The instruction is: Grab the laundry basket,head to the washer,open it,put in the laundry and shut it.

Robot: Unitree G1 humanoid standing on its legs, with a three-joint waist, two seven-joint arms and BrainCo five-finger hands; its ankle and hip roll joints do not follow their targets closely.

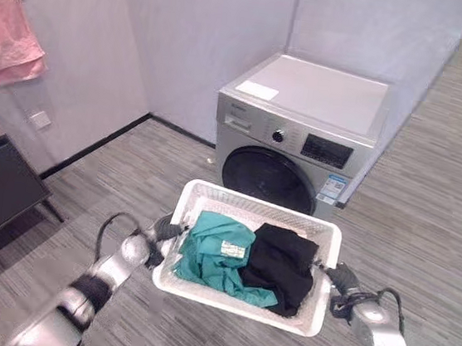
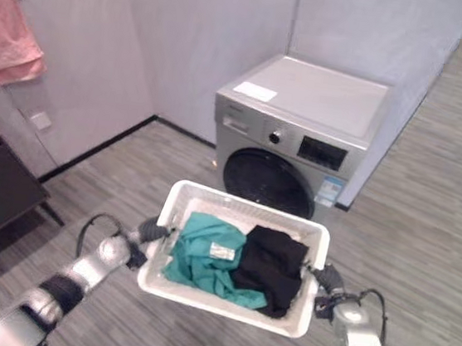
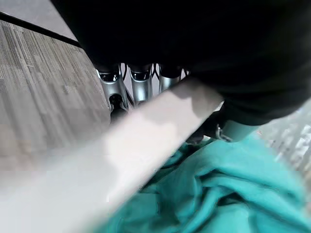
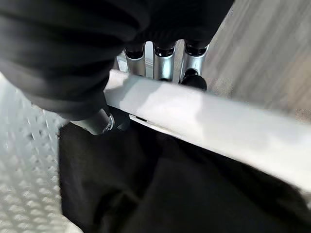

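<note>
We carried the white perforated plastic laundry basket (image 1: pixel 248 258) clear of the floor, facing the silver front-loading washer (image 1: pixel 302 135); left hand (image 1: pixel 159 236) and right hand (image 1: pixel 342 279) each curled round an end rim. A slipping grip could tip out the teal garment (image 1: pixel 213 254) and black garment (image 1: pixel 283 262), which lay heaped inside.

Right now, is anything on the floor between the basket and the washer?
That can't be seen. In the left eye view, the white basket overlaps the washer's lower front and hides any floor between them.
</note>
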